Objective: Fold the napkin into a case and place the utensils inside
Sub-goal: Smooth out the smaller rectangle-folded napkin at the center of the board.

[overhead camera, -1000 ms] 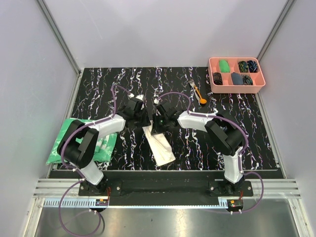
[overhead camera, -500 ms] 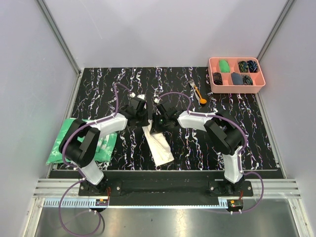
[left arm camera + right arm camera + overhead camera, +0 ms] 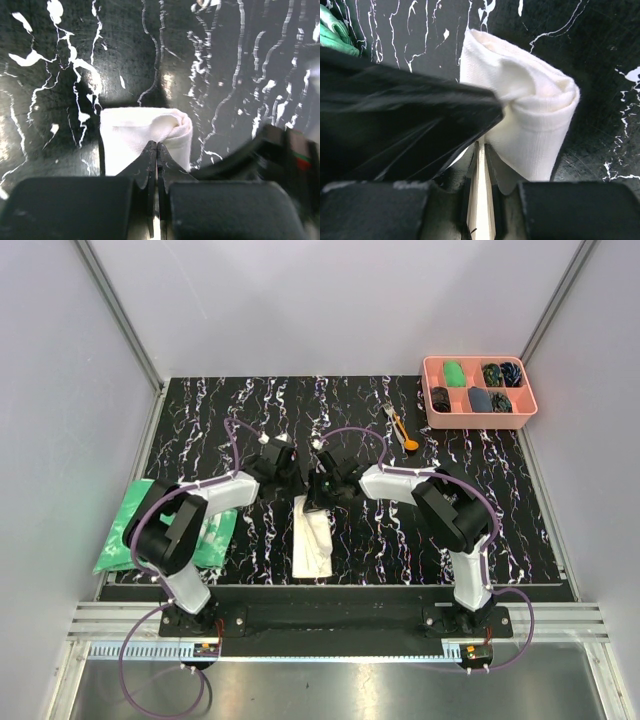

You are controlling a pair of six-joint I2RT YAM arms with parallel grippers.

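The cream-white napkin (image 3: pixel 312 540) is a narrow folded strip that runs from both grippers toward the near edge of the table. My left gripper (image 3: pixel 295 488) is shut on its far end; in the left wrist view the jaws (image 3: pixel 157 146) pinch the rolled white fold (image 3: pixel 135 131). My right gripper (image 3: pixel 314 496) is shut on the same end from the other side (image 3: pixel 481 146), with the cloth (image 3: pixel 535 115) bulging beside it. The two grippers almost touch. The fork (image 3: pixel 389 411) and the orange spoon (image 3: pixel 407 440) lie together at the back right, apart from both grippers.
A pink compartment tray (image 3: pixel 480 419) holding small dark and green items stands at the far right corner. A green-and-white mottled cloth (image 3: pixel 150 525) lies at the left edge, also showing in the right wrist view (image 3: pixel 337 32). The left gripper's black body (image 3: pixel 405 115) fills the right wrist view's left side.
The napkin strip has swung from a slant toward the lower right to nearly straight toward the near edge. Both grippers have stayed in nearly the same place, still holding its far end.
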